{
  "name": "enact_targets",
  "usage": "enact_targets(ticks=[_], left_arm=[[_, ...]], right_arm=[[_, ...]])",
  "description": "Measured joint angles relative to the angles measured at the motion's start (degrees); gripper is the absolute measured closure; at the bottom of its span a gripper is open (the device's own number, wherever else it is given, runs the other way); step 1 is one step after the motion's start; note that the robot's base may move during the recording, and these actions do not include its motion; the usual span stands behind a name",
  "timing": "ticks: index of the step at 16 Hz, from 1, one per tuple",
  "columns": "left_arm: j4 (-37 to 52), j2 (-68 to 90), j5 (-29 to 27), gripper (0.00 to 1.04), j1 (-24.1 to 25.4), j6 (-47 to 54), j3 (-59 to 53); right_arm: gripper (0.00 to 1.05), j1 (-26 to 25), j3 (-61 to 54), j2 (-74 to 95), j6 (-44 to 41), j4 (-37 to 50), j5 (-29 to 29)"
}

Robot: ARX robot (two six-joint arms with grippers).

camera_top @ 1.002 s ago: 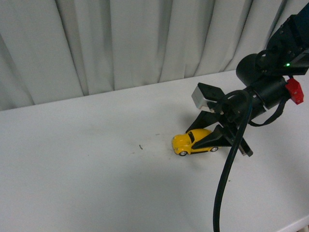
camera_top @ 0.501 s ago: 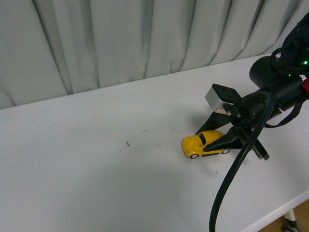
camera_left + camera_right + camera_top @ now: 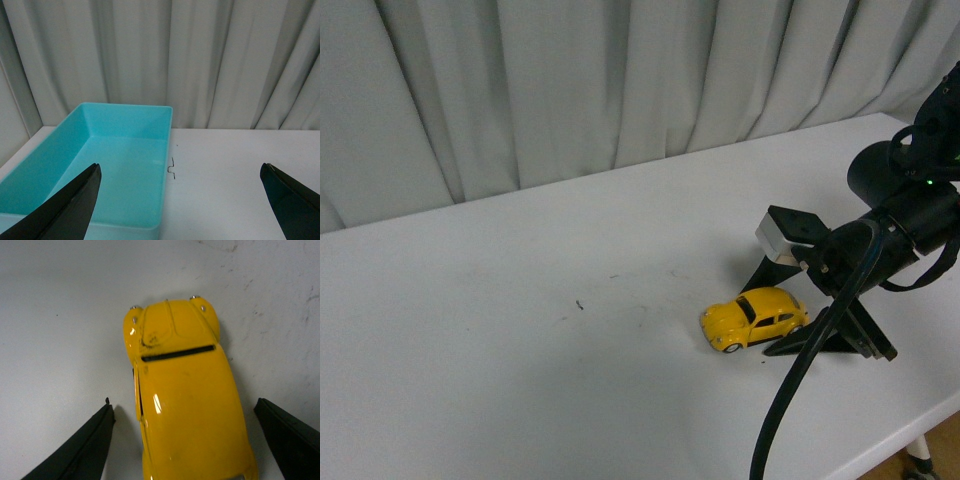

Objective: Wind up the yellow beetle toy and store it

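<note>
The yellow beetle toy (image 3: 755,318) stands on its wheels on the white table (image 3: 500,380), right of centre. My right gripper (image 3: 758,321) is open and low over the table, one black finger on each side of the car. In the right wrist view the car (image 3: 185,400) fills the gap of the right gripper (image 3: 182,405), with table showing between its sides and both fingers (image 3: 85,445). My left gripper (image 3: 179,169) is open and empty. It is out of the front view and shows only in the left wrist view.
A turquoise bin (image 3: 50,165), empty, sits on the table before the left gripper, beside a small wire-like mark (image 3: 171,167). Grey curtains (image 3: 620,80) hang behind the table. The table's front edge (image 3: 880,445) runs close to the right arm. A small dark speck (image 3: 578,304) lies mid-table.
The right gripper and the car between its fingers have moved right and toward the table's front edge, away from the dark speck. The front view itself has also shifted.
</note>
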Motion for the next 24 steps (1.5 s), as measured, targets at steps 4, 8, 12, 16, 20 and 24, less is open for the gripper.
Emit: enact_targets(ticks=[4,8,12,16,20,24], left_arm=[[-0.02,0.00,0.00,0.07,-0.02,0.00,0.00],[-0.02,0.00,-0.02,0.07,0.00,0.00,0.00],[-0.02,0.00,-0.02,0.07,0.00,0.00,0.00],[-0.02,0.00,0.00,0.07,0.00,0.00,0.00],[-0.02,0.00,0.00,0.07,0.00,0.00,0.00],[-0.04,0.00,0.00,0.07,0.00,0.00,0.00]], right_arm=[[0.07,0.07,-0.07,-0.02,0.33,0.33,0.13],[0.07,0.07,-0.20,-0.02,0.74,0.79,0.13],[0.07,0.07,-0.26,-0.02,1.07,1.22,0.13],[0.07,0.20,-0.92,-0.70,3.06,2.97,0.09],[0.07,0.83,-1.57,-1.90,4.26,4.59,0.59],[0.07,0.87,-2.14,-2.32,4.33,5.53,0.77]])
